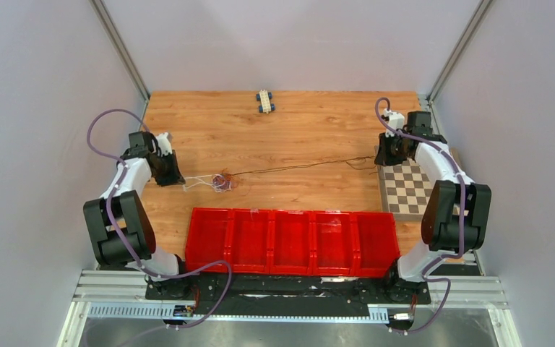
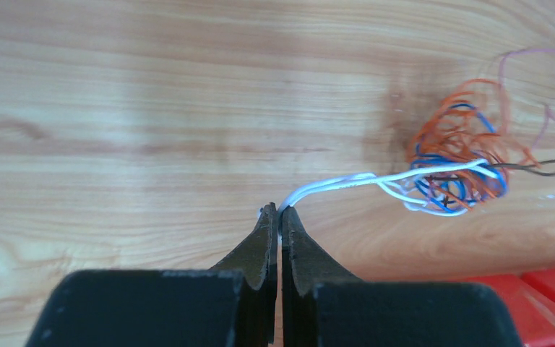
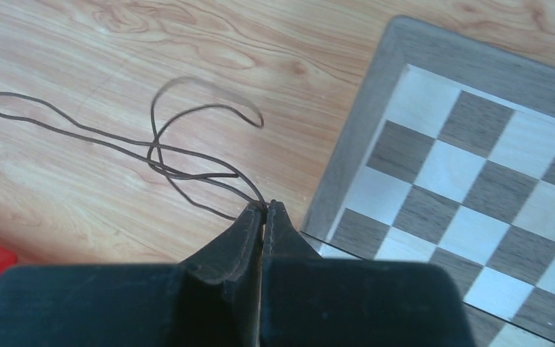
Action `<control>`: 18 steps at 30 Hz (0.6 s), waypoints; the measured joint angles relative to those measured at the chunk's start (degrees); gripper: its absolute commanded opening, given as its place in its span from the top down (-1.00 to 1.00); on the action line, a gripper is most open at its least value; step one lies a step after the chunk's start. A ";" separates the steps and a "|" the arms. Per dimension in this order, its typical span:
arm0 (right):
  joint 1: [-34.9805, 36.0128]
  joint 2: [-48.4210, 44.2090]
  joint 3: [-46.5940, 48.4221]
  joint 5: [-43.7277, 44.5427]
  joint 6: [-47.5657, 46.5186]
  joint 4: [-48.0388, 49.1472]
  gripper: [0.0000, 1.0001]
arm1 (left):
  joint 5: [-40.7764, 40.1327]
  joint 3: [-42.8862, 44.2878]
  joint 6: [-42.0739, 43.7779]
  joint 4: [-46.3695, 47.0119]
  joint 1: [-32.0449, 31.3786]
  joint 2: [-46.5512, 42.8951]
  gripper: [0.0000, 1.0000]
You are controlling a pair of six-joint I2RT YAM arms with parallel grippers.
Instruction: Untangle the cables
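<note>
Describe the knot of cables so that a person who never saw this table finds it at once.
Find the row of red bins along the near edge of the table. Just beyond its left end lies the knot, a small ball of orange, blue and white wires. It alone is multicoloured: a white cable leaves it toward the left gripper, a dark cable toward the right gripper.

A chessboard lies flat on the wooden counter, its grey border just beside the right claw, on that claw's right. A row of five joined red bins sits nearer the arm bases than both claws. A small cream toy with blue wheels stands about midway between the two claws, at the counter's far edge.
</note>
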 measured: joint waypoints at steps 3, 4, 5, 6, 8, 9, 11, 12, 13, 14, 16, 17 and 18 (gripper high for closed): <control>-1.38 -0.02 0.50 0.31 -0.33 -0.44 1.00 | -4.17 -0.04 0.26 0.02 1.20 0.87 1.00; -1.66 -0.02 0.92 0.42 -0.50 -0.52 1.00 | -5.22 -0.07 0.39 0.02 1.44 0.96 1.00; -1.95 -0.02 1.44 0.42 -0.63 -0.55 1.00 | -6.47 -0.09 0.76 0.04 1.90 1.05 1.00; -2.16 -0.04 1.95 0.42 -0.76 -0.55 1.00 | -7.34 -0.09 1.05 0.09 2.36 1.09 1.00; -2.69 -0.07 3.06 0.42 -0.98 -0.55 1.00 | -8.87 -0.09 1.44 0.07 3.41 1.29 1.00; -2.84 -0.09 3.48 0.46 -1.03 -0.52 1.00 | -9.75 -0.07 1.62 0.07 3.93 1.51 1.00; -3.30 -0.11 4.28 0.44 -1.11 -0.55 1.00 | -11.58 -0.07 1.84 0.09 4.76 2.19 1.00; -3.50 -0.11 4.57 0.44 -1.14 -0.55 1.00 | -12.20 -0.07 1.95 0.09 4.96 2.47 1.00; -3.80 -0.11 4.98 0.42 -1.11 -0.57 1.00 | -13.07 -0.04 2.25 0.09 5.22 2.93 1.00; -4.09 -0.11 5.31 0.42 -1.11 -0.59 1.00 | -13.62 -0.04 2.49 0.09 5.44 3.30 1.00; -4.83 -0.11 6.14 0.33 -1.09 -0.63 1.00 | -14.45 -0.02 2.91 0.09 6.05 3.93 1.00; -5.25 -0.11 6.58 0.11 -1.05 -0.63 1.00 | -14.51 0.09 3.10 0.02 6.45 4.22 1.00; -5.66 -0.11 7.02 -0.39 -0.96 -0.63 1.00 | -14.40 0.31 3.23 0.02 6.80 4.50 1.00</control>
